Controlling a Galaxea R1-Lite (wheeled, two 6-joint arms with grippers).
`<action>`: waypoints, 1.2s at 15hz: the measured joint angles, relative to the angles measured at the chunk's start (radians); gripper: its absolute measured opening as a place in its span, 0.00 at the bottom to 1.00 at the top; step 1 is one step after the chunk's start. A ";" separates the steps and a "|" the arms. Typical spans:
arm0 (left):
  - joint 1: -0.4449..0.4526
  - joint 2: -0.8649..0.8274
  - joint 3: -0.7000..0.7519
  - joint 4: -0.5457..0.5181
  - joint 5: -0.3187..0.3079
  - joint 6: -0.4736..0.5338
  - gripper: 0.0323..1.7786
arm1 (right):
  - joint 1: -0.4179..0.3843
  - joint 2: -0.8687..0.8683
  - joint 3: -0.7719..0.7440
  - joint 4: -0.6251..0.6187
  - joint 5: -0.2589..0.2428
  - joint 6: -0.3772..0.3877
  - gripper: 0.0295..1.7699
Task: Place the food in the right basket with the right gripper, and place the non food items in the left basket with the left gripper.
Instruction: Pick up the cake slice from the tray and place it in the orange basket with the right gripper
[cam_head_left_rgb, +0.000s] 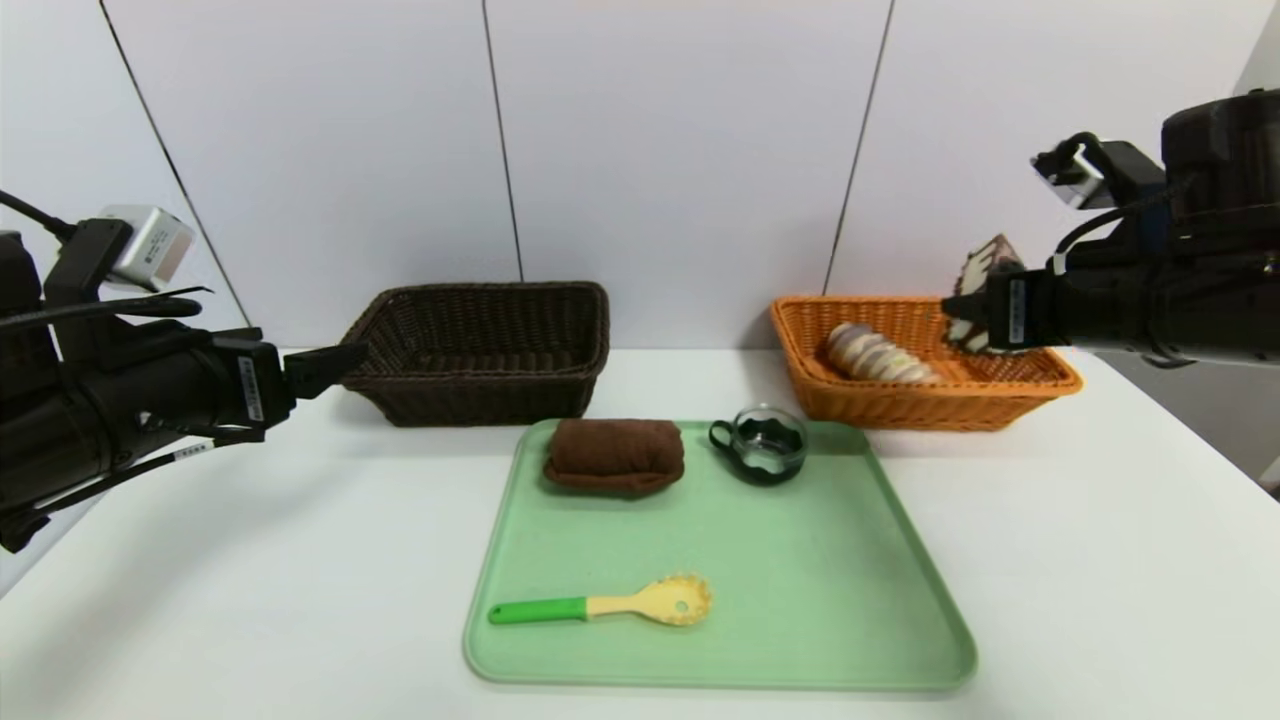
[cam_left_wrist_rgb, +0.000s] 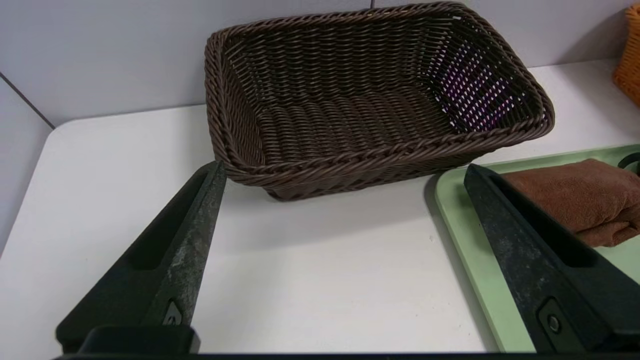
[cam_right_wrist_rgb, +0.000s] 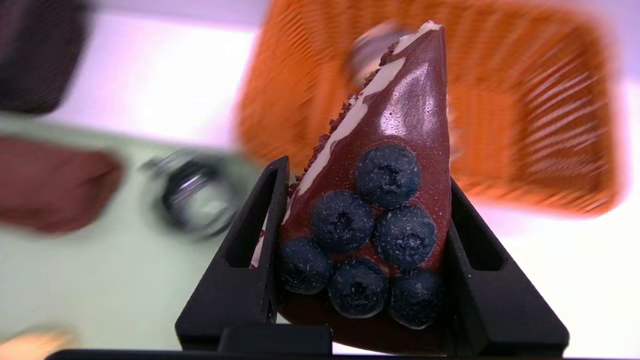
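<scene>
The left pincer (cam_left_wrist_rgb: 345, 170) hangs spread over the tabletop (cam_head_left_rgb: 250, 560) before the brown basket (cam_head_left_rgb: 480, 350). On the tray (cam_head_left_rgb: 800, 600) lie a towel (cam_head_left_rgb: 615, 455), cup (cam_head_left_rgb: 762, 443) and spoon (cam_head_left_rgb: 605, 603). The right pincer (cam_right_wrist_rgb: 367, 175) pinches a cake slice (cam_right_wrist_rgb: 380, 200) above the orange basket (cam_head_left_rgb: 1000, 405), which holds a roll (cam_head_left_rgb: 875, 355).

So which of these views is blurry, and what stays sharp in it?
Right wrist view: the orange basket and green tray smear, while the cake slice between the jaws stays crisp. Head and left wrist views are sharp.
</scene>
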 joint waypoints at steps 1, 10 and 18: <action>0.000 0.000 0.002 -0.001 0.000 0.000 0.95 | -0.047 0.031 0.012 -0.087 0.008 -0.059 0.46; 0.010 0.000 0.008 -0.001 0.010 -0.003 0.95 | -0.198 0.406 -0.096 -0.445 0.039 -0.235 0.46; 0.020 0.010 0.005 -0.001 0.009 -0.001 0.95 | -0.214 0.489 -0.116 -0.474 0.031 -0.231 0.69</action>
